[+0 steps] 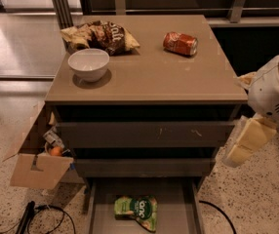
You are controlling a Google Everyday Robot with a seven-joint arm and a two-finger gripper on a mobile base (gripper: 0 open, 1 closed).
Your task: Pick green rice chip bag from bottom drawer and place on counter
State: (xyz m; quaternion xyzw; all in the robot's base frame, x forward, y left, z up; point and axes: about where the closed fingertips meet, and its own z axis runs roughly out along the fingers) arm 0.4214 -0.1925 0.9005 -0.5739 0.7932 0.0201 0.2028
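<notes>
Counter (149, 79): bowl (88, 64), can (180, 43), bag (103, 35); gripper (244, 143) beside.

bottom drawer (176, 211) open above | middle drawer (144, 167) overhangs rear | jaws right, below counter (149, 77)

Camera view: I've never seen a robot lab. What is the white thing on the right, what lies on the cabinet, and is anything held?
One camera looks down at a drawer cabinet. The white shape at right is the robot's arm; its cream end effector hangs beside the cabinet, with nothing visibly held. On the counter lie a white bowl, a brown chip bag and a red can on its side. The green rice chip bag lies in the open bottom drawer.
</notes>
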